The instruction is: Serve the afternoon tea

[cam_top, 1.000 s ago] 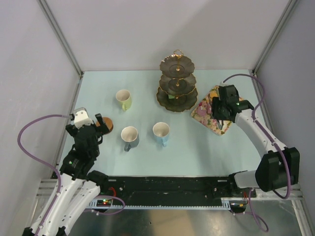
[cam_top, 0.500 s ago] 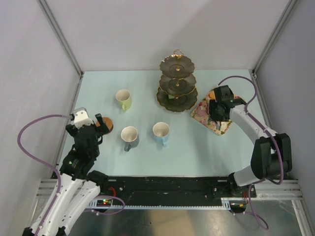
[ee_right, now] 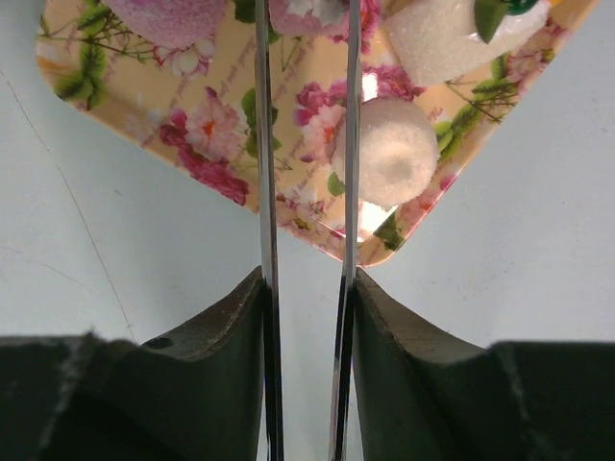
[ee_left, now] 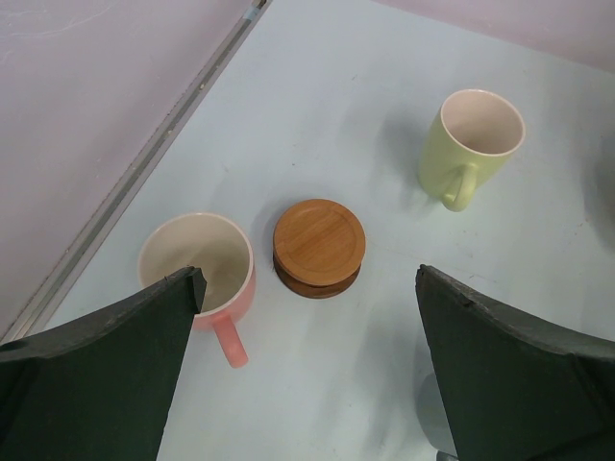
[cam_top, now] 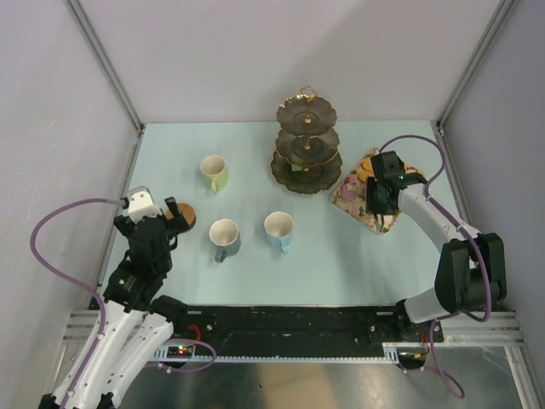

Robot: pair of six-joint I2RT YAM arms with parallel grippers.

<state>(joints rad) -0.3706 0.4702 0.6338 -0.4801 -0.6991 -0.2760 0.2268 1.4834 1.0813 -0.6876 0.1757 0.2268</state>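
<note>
Pale blue-green tabletop (cam_top: 255, 273) fills the overhead view, closed in by grey walls. At its upper middle stands the three-tier stand (cam_top: 307, 146). To the right of it lies the floral tray (cam_top: 347, 191), and the right gripper (cam_top: 378, 196) hangs directly over it.

In the right wrist view the thin fingers (ee_right: 264, 144) run up the middle of the frame with only a narrow slot between them. A round white cake (ee_right: 389, 152) sits just right of the slot and a pink cake (ee_right: 163, 8) is at the upper left edge. Another pink piece shows inside the slot at the very top, where the tips are cut off. Whether it is pinched cannot be told.

These cakes look light, soft and sugar-crusted. They would likely dent or crumble under a firm squeeze, so a gentle pinch low on opposite sides seems wise.

At the left of the overhead view the left gripper (ee_left: 309, 288) hovers with its jaws spread wide, holding nothing. Below it are the stacked coasters (ee_left: 318, 247) in mid-frame, the pink mug (ee_left: 197, 269) at lower left and the yellow-green mug (ee_left: 473, 139) at upper right. The grey mug (cam_top: 225, 238) and blue mug (cam_top: 279, 230) stand at the centre of the overhead view.

The mugs look glazed, rigid and fairly heavy, and probably slippery. The rim wall seems the best place to grip them.
</note>
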